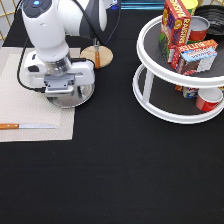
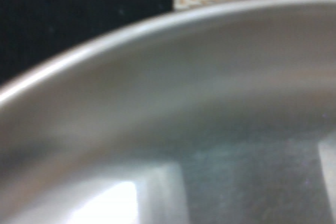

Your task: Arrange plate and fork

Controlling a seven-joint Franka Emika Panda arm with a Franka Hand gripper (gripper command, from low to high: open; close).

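Note:
The silver plate [image 1: 75, 100] lies at the right edge of the beige placemat [image 1: 25, 85], partly over the black tabletop. My gripper [image 1: 64, 91] is directly over the plate and pressed low onto it, with the hand covering most of it. The wrist view is filled by the plate's rim and shiny inside [image 2: 187, 125] from very close. The fork [image 1: 98, 58], with its orange-brown handle, lies on the round wooden coaster [image 1: 90, 52] just beyond the plate, toward the exterior view's top.
A knife [image 1: 27, 126] with a wooden handle lies on the placemat near its lower edge. A white two-tier turntable [image 1: 175, 107] with boxes and cans stands at the exterior view's right.

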